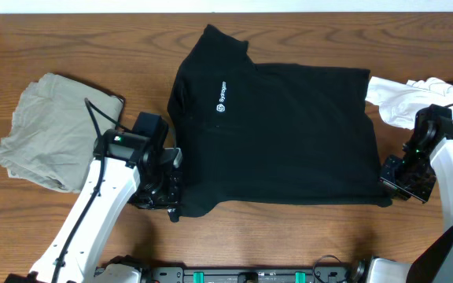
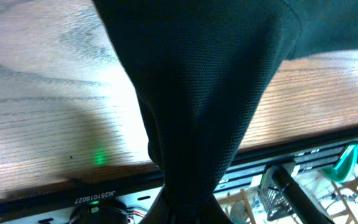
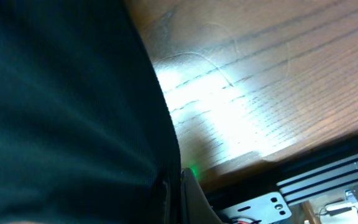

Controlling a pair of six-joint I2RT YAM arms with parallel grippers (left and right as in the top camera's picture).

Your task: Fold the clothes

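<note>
Seen from above, the black garment [image 1: 281, 134] lies spread on the worktop [image 1: 53, 39] with its small white logo up, between the two sets of fingers. The left fingers [image 1: 171, 206] are closed on its near left corner and the right fingers [image 1: 385, 191] on its near right corner. A grey-beige garment [image 1: 49, 130] lies crumpled well out on the outer side of the left fingers. A white garment [image 1: 403, 98] is bunched beyond the right fingers, against the black one's edge. Both arms reach in low from the near edge with wrists bent down, and the fingers hold the cloth up off the worktop; the left forearm slants inward and the right comes in from the outer side. This looks like the start of a fold, with both near corners gripped and the hem not yet carried over. The next move probably calls for carrying both raised corners together away from the near edge over the body of the garment, at an even pace so the hem keeps straight. In the left wrist view the fingers are hidden. Black cloth gathers into a narrow neck where they close and fans out beyond them, with bare wood to either side. In the right wrist view black cloth fills the space left of the fingers and runs down into them. Little of the fingers shows, so the pinch there is a judgement.
</note>
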